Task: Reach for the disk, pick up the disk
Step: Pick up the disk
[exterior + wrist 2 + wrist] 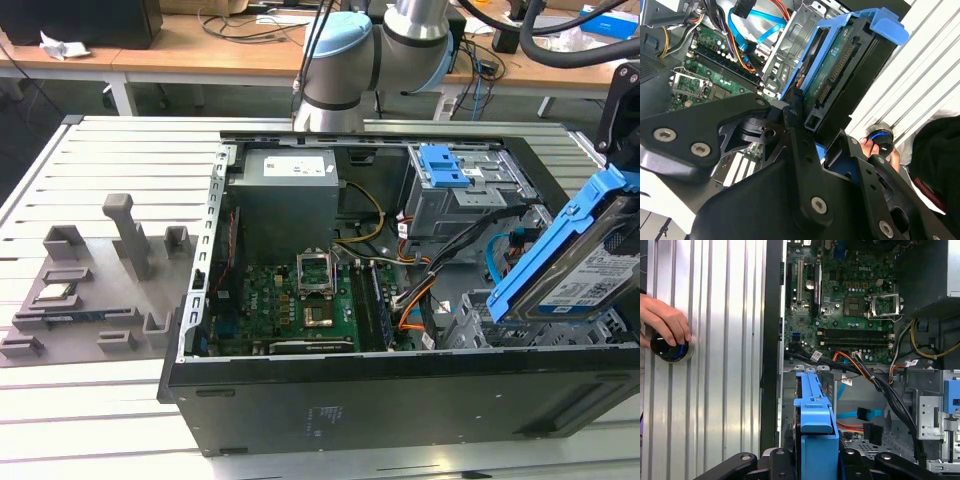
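gripping disk (pixel 570 262) between hand (pixel 812 131) fingers, tilted above case (pixel 400 400)

Even, bright room light falls on my workspace. The slatted table (pixel 715 390) glares pale beside me, and the case interior (pixel 290 230) sits shadowed.

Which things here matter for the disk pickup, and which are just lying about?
Job:
- disk, lifted and tilted above the computer case
- gripper, jaws closed on the disk

Lying about:
- grey fixture tray on the exterior view's left
- small chip on that tray
- blue latch on the drive cage
- hand on a round knob
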`<state>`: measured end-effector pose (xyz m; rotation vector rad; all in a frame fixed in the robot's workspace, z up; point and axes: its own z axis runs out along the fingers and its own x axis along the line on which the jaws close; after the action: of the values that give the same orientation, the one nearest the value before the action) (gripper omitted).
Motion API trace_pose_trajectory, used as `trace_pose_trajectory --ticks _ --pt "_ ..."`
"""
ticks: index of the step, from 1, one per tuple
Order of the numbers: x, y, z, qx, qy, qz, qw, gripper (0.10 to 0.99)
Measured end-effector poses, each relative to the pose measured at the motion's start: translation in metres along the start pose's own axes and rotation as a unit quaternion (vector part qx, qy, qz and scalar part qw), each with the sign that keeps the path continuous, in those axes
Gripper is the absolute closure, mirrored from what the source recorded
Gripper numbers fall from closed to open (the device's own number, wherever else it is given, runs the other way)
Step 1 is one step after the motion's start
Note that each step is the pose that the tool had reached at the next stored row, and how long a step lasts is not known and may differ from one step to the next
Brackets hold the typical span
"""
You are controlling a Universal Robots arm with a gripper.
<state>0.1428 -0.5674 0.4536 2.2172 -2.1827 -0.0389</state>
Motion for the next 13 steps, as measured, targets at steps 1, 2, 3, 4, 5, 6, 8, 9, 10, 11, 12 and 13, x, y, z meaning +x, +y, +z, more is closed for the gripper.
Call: trace_pose_trajectory --ticks 1,2,3,4,5,6,8,9,10,11,12,13 --pt "0.0000 0.0000 0.0000 0.0000 0.0000 0.000 1.0000 0.722" --pt "0.0000 0.0000 0.0001 0.0000 0.0000 0.000 1.0000 0.722" --pt "0.0000 0.0000 0.0001 0.0000 0.0000 0.000 1.0000 0.722" --pt "0.0000 0.0000 0.0001 0.0000 0.0000 0.000 1.0000 0.722" --pt "0.0000 0.0000 0.0001 0.0000 0.0000 0.000 1.0000 0.722" --pt "0.0000 0.0000 0.0002 0.0000 0.0000 0.000 1.0000 0.722" --pt "0.0000 0.0000 0.0002 0.0000 0.0000 0.000 1.0000 0.722" --pt "-0.0004 0.0000 0.0005 0.0000 -0.0003 0.000 1.0000 0.722" --pt "-0.0018 0.0000 0.0003 0.0000 -0.0001 -0.001 1.0000 0.722" --pt "-0.0037 0.0000 0.0002 0.0000 0.0000 -0.001 1.0000 0.722" --pt "-0.0061 0.0000 0.0003 0.0000 0.0000 -0.003 1.0000 0.722" --pt "-0.0086 -0.0001 0.0002 0.0000 0.0001 -0.005 1.0000 0.722"
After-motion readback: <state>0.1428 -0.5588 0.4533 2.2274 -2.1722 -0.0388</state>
